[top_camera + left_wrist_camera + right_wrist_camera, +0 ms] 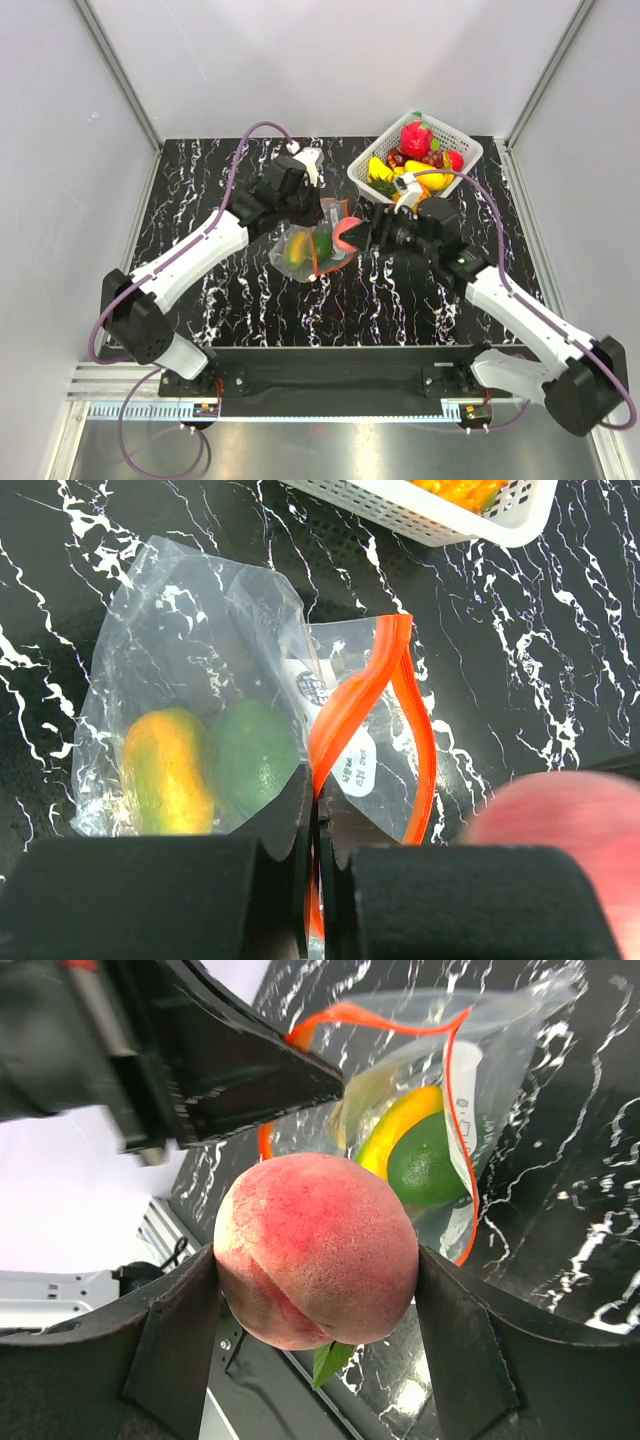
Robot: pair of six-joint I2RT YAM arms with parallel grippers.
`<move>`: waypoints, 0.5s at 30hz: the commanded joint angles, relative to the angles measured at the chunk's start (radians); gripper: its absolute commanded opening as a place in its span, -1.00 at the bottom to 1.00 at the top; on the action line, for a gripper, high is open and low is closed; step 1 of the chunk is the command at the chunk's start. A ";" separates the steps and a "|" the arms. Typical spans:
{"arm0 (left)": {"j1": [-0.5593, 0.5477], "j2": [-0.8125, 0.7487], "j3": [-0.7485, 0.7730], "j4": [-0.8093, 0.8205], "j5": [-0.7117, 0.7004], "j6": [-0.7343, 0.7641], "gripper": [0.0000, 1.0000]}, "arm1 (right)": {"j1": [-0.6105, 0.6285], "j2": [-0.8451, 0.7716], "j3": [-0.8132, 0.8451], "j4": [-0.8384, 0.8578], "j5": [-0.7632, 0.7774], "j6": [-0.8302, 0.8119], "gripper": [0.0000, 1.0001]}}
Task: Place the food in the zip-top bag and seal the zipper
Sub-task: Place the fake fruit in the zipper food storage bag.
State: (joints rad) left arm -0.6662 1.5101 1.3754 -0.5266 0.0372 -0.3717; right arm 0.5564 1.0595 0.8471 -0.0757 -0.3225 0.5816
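Black marbled table [250, 300] bears the zip-top bag [190, 650] at centre, its zipper [365, 685] pinched by the left gripper [313, 790], while the right gripper [316, 1295], clasping a peach [310, 1220], hovers just right of the mouth.

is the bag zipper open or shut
Open: the two strips of the zipper gape apart, one pinched by the left gripper.

No text can be read — only blurred small print is carried by a white oval label [354, 765] on the clear crinkly plastic pouch [190, 630].
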 commanded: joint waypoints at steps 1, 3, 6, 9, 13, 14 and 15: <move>-0.004 -0.027 0.070 0.011 -0.017 -0.013 -0.90 | 0.040 0.065 0.000 0.119 0.049 0.015 -0.26; -0.007 -0.027 0.079 0.001 -0.017 -0.012 -0.90 | 0.054 0.121 -0.002 0.180 0.051 0.021 -0.27; -0.013 -0.028 0.102 -0.016 -0.017 -0.009 -0.90 | 0.065 0.206 0.013 0.238 0.048 0.030 -0.28; -0.024 -0.036 0.114 -0.032 -0.016 -0.007 -0.90 | 0.073 0.282 0.041 0.274 0.062 0.040 -0.28; -0.036 -0.056 0.117 -0.038 0.001 -0.013 -0.90 | 0.074 0.368 0.090 0.205 0.215 0.061 -0.26; -0.039 -0.063 0.117 -0.039 0.013 -0.016 -0.89 | 0.074 0.385 0.087 0.208 0.227 0.067 -0.26; -0.041 -0.067 0.116 -0.035 0.021 -0.019 -0.88 | 0.076 0.390 0.080 0.223 0.232 0.073 -0.27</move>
State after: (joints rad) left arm -0.6983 1.5013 1.4471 -0.5819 0.0307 -0.3763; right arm 0.6228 1.4345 0.8879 0.1013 -0.1947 0.6281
